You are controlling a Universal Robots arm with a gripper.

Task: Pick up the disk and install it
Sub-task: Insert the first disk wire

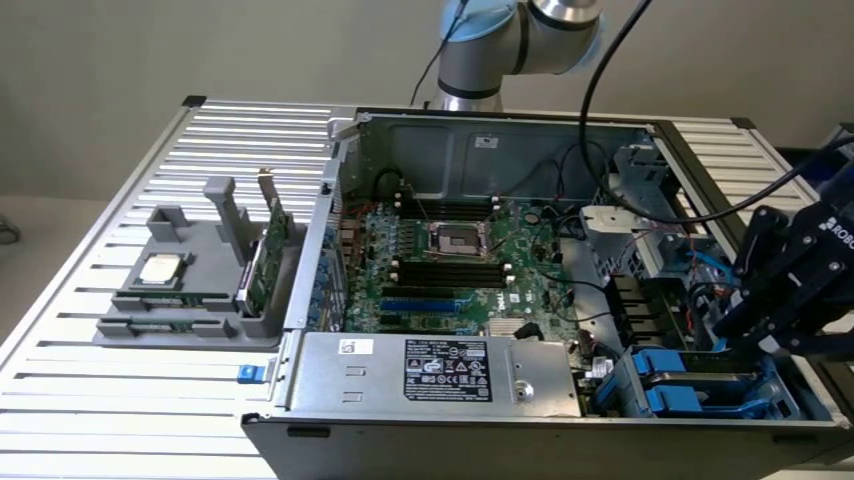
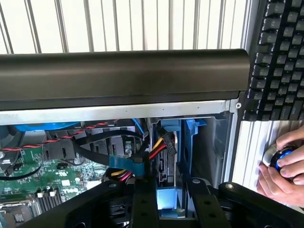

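**At the drive bay: the disk can jam or catch the wires**

Over the corner of the open computer case (image 1: 400, 135) at the exterior view's right, the hand (image 1: 763, 345) hangs low above the drive bay (image 1: 694, 395). In the wrist view its fingers (image 2: 145, 202) are part open, with no disk clearly held. A pale blue part of the drive bay below shows in the gap between them. How deep any disk sits in the bay I cannot tell.

The first danger, as I judge it, is the bundle of yellow, red and black wires (image 2: 154, 149). It lies just beside the path of the disk, close to an upright blue plastic rail (image 2: 190, 137). If the disk goes a little to that side, a wire may be pinched between frame and bay, or a plug may be pushed loose.

The second danger is a small tilt. The rails must meet the guides of the bay exactly. A disk that is not held quite straight will probably wedge, and then the plastic frame can slip in the grip.

Third, the space is narrow. The black edge of the case (image 2: 118, 76) and a blue carrier (image 1: 665, 365) are both near the hand, so a sideways correction may knock against them.
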